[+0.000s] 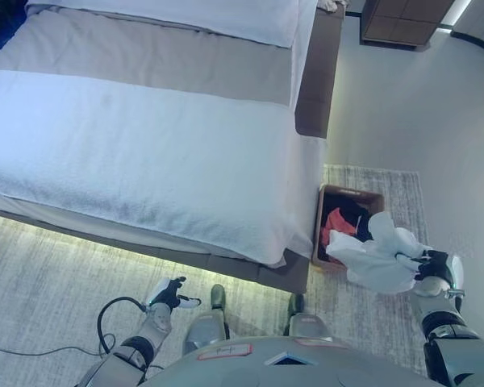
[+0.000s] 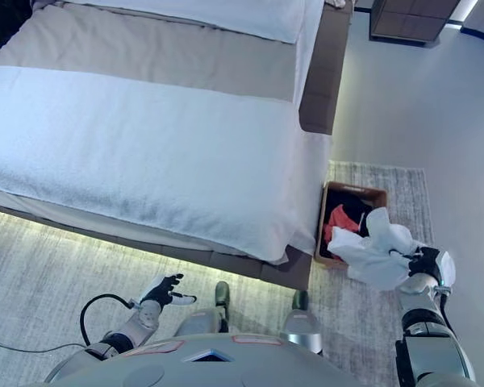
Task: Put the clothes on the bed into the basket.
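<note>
Beside the bed (image 1: 145, 145), right hand (image 1: 436, 264) clutches white garment (image 1: 379, 256), bunched crosswise.

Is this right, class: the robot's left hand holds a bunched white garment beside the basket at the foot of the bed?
Not quite: the right hand holds the white garment, as the left eye view shows. The left hand hangs open and empty. The rest stands: the garment is beside the basket by the bed.

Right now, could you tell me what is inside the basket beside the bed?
The basket holds a red garment and a dark garment. The white garment bunched in the right robot hand covers its near side, so anything below there cannot be seen.
</note>
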Controlling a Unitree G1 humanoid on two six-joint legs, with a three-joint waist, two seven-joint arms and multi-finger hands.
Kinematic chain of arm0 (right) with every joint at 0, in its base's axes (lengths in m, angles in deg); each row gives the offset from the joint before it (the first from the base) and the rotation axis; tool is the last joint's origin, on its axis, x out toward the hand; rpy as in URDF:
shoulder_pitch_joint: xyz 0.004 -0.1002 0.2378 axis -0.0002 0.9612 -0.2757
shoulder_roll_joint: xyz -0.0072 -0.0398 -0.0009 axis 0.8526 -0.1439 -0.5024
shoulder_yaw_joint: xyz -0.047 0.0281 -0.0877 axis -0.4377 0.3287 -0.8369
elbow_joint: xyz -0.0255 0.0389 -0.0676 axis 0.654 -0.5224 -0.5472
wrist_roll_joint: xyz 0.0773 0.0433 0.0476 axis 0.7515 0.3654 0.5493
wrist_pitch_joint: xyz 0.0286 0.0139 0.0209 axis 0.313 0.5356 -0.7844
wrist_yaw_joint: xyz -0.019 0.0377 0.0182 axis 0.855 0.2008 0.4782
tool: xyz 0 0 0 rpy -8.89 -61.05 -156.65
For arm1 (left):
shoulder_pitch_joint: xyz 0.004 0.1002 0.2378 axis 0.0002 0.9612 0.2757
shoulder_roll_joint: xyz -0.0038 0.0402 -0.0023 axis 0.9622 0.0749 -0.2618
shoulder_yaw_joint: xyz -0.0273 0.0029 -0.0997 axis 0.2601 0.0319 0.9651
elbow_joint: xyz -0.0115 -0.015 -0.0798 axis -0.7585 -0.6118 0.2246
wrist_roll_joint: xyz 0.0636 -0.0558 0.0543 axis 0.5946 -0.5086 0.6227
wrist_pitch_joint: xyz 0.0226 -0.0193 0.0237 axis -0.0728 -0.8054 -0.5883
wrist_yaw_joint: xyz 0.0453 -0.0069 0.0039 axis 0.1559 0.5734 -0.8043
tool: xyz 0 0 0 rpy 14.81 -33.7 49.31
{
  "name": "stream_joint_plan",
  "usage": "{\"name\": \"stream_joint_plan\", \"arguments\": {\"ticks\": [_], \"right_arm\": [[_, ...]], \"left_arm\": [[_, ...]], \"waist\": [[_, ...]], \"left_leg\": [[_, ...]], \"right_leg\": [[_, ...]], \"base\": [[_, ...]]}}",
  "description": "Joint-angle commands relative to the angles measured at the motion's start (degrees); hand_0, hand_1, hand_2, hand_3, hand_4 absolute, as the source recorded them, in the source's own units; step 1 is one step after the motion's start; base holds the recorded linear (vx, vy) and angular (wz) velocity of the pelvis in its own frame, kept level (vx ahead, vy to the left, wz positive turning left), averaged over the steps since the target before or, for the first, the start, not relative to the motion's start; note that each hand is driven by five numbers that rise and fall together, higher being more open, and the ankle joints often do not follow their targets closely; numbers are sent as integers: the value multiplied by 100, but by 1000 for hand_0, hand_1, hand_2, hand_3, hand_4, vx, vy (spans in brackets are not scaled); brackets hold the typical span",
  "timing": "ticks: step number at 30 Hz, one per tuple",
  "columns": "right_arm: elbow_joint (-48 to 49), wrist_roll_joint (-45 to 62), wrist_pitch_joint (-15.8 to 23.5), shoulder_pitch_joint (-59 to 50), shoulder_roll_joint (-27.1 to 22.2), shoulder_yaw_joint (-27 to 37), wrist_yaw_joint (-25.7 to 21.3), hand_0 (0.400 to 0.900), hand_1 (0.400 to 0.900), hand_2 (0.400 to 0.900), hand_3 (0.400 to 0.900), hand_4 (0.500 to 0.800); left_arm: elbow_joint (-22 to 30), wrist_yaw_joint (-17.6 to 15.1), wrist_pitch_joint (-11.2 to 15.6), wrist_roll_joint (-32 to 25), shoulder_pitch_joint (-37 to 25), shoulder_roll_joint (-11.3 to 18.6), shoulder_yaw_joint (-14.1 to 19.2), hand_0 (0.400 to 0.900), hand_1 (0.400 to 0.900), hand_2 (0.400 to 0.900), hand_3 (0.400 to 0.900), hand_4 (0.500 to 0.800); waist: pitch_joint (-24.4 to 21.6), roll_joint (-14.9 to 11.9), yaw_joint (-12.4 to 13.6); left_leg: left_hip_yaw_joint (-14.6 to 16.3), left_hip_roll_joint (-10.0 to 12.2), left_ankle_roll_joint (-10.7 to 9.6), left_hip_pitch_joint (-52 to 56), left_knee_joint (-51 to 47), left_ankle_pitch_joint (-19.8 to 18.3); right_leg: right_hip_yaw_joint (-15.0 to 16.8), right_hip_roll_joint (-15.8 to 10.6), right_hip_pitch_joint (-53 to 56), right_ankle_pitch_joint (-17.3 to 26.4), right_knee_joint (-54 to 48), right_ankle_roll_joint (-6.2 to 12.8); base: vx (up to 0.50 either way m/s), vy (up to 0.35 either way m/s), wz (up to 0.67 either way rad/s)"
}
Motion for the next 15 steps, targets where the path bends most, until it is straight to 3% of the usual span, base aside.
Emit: {"name": "stream_joint_plan", "arguments": {"ticks": [1,8,9,11,13,14,15], "right_arm": [[617,-241,319,-332,-826,372,-713,400,400,400,400,500],[1500,-432,347,-282,-932,766,-1073,400,400,400,400,500],[1004,45,577,-642,-2103,1135,-766,400,400,400,400,500],[1067,-223,616,-635,-1204,615,-1095,400,400,400,400,500],[1458,-510,542,-730,-924,435,-1237,400,400,400,400,500],[1739,-671,526,-751,-851,372,-1275,400,400,400,400,500],[1207,-398,659,-698,-1362,683,-1022,400,400,400,400,500]], "left_arm": [[-241,-142,105,303,-285,59,186,900,900,900,900,800],[-150,-135,113,370,-226,52,252,900,900,900,900,800],[-280,-41,120,340,-205,123,211,900,900,900,900,800],[-202,-119,155,439,-157,141,138,900,900,900,900,800],[-227,-146,178,438,-184,52,124,900,900,900,900,800],[-210,-169,174,437,-188,48,147,900,900,900,900,800],[-128,-149,159,419,-165,134,148,900,900,900,900,800]], "waist": [[-29,-229,140],[-49,-216,145],[-82,-300,176],[-66,-248,203],[-68,-237,213],[-64,-229,223],[-56,-249,209]], "left_leg": [[-180,-100,39,220,32,-577],[-189,-111,39,216,32,-601],[-168,-83,-2,282,32,-647],[-189,-108,27,228,32,-603],[-190,-119,34,229,32,-614],[-193,-124,37,230,32,-616],[-208,-121,31,262,32,-646]], "right_leg": [[65,41,366,-440,73,47],[55,44,388,-437,40,48],[67,65,438,-458,37,63],[50,51,406,-445,35,56],[51,53,404,-453,38,47],[53,54,406,-456,37,42],[44,57,440,-479,37,47]], "base": [[0,0,0],[5,-5,0],[28,-30,0],[-12,6,2],[0,0,0],[0,0,0],[-3,-2,4]]}}
